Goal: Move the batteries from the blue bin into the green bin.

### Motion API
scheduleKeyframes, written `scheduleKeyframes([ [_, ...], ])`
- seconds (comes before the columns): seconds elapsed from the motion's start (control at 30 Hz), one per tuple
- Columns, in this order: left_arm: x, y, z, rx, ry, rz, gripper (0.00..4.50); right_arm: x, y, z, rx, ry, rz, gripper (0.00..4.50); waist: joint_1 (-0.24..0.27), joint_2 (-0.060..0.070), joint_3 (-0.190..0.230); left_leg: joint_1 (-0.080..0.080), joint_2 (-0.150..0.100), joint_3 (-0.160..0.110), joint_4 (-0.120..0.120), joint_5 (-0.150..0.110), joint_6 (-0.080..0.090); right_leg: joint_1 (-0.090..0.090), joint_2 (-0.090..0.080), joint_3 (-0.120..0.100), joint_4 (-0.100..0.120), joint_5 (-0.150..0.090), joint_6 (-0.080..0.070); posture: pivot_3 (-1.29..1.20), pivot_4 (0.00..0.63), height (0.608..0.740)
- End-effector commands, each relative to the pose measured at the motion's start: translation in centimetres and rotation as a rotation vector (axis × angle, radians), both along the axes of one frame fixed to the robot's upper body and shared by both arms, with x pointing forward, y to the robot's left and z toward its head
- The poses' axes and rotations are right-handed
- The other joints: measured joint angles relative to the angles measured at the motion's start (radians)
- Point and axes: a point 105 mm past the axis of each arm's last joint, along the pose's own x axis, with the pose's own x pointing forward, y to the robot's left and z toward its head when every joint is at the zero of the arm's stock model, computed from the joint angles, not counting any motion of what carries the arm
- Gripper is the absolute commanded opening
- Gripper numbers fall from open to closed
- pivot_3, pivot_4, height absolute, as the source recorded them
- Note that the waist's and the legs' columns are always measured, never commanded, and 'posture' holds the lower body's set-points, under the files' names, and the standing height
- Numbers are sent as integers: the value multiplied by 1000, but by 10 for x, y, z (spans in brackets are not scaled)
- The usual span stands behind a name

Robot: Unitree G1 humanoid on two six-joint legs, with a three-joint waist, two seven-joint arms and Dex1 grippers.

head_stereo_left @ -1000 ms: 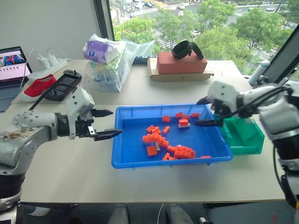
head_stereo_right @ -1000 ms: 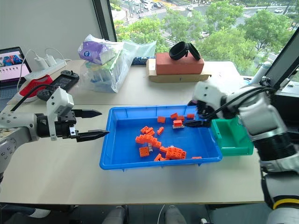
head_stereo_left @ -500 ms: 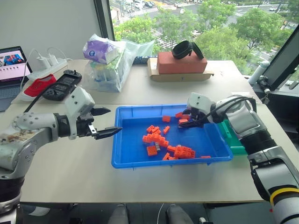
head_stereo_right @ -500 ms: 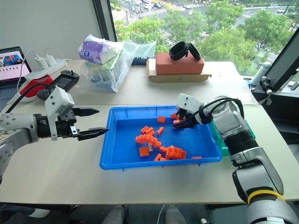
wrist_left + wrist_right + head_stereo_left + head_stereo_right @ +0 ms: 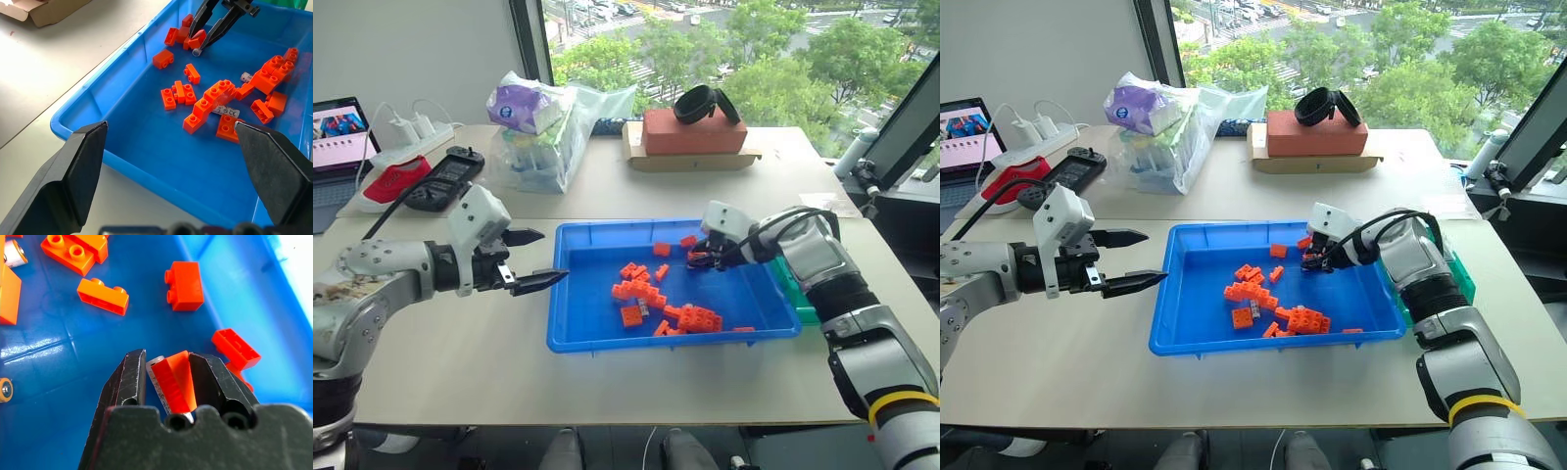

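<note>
Pale desk (image 5: 607, 377) by a window, trees outside. Since a second ago the right hand (image 5: 697, 258) has left the green bin's (image 5: 803, 294) side, dropped into the blue bin's (image 5: 570, 343) far corner and narrowed its fingers. They now pinch a battery (image 5: 159, 377) together with an orange brick (image 5: 178, 382); likely a mixed pick. More batteries (image 5: 226, 110) lie among the bricks. Green bin's contents hidden. Left hand (image 5: 530, 258) hovers beside the blue bin, fingers apart, empty.
</note>
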Motion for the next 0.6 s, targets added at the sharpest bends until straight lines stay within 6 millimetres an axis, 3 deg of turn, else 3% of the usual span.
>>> scheduleKeyframes([
  [0.03,-3,1,10,9,-42,3,4500,7,-5,12,-2,-61,-17,1692,1,0,0,0,0,0,0,0,0,0,0,0,0,0,0,0,150,740],
  [0.33,-2,0,9,8,-45,1,4500,19,-27,21,-16,-125,-116,1692,0,0,0,0,0,0,0,0,0,0,0,0,0,0,0,0,150,740],
  [0.6,-1,-2,8,8,-46,-8,4500,15,-39,50,41,-149,-126,1692,0,0,0,0,0,0,0,0,0,0,0,0,0,0,0,0,150,740],
])
